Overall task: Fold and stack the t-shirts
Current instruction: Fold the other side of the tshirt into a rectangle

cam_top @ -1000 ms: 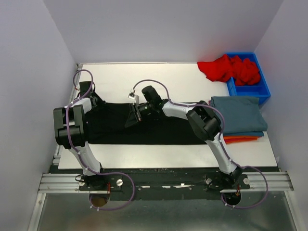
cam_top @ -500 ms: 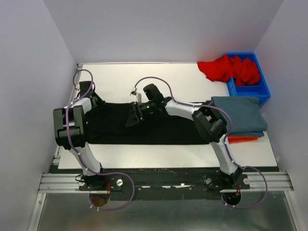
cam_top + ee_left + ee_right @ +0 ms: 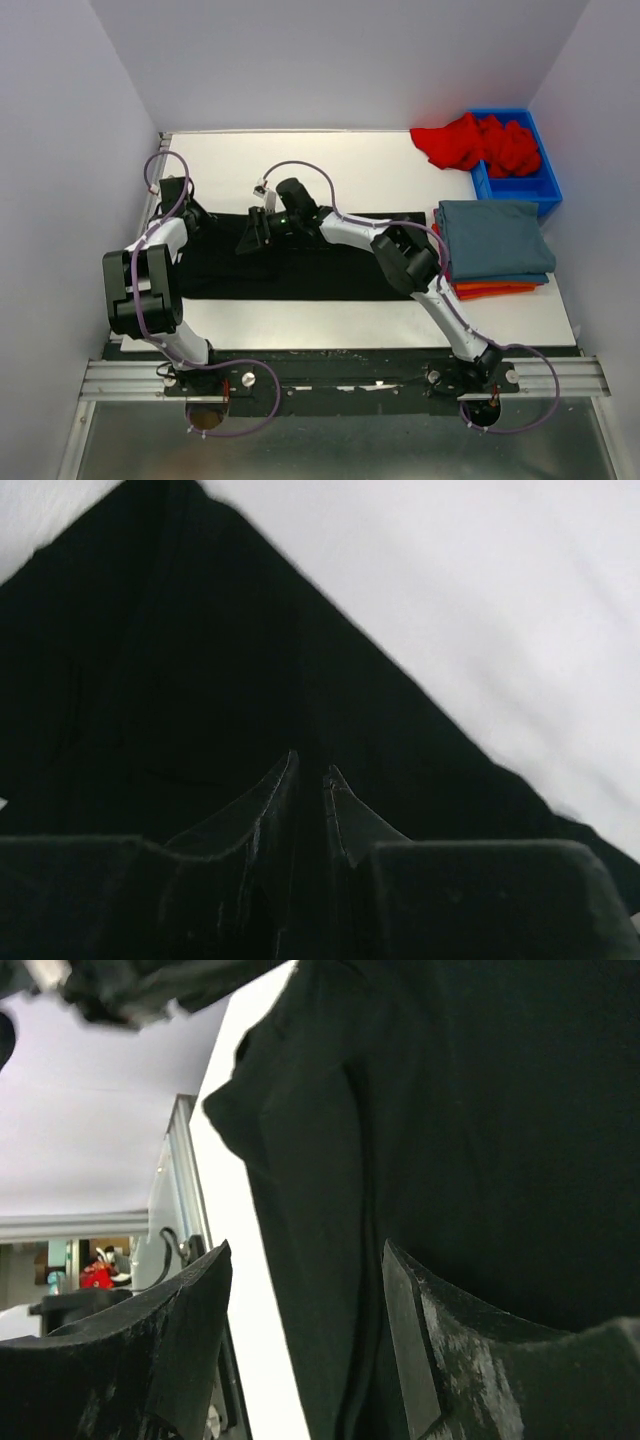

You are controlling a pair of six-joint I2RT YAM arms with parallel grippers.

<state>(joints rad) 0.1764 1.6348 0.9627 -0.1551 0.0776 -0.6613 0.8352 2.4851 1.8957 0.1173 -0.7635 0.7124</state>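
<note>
T-shirts are lying in three spots on the white counter (image 3: 400,165). The largest, the black t-shirt (image 3: 320,270), is stretching as a long soft band from left to right across the counter's middle, so its long axis is running across both arms. In the far right corner the blue plastic bin (image 3: 545,185) is sitting with the crumpled red t-shirt (image 3: 465,140) spilling over its left wall. Just in front of the bin, the folded slate-blue t-shirt (image 3: 495,240) is resting squarely on the folded orange t-shirt (image 3: 500,290), which is showing only as a strip along the near edge.

The right hand (image 3: 305,1255) is reaching well across to the band's left half and hovering over the cloth, its jaws standing wide with nothing between them. The left hand (image 3: 310,775) is sitting at the band's left end, nearer that end than the right hand. Its fingers are standing close, leaving a thin slit, and I cannot tell whether cloth is pinched there. The coming fold is probably going to carry that left end rightward along the long axis.
</note>
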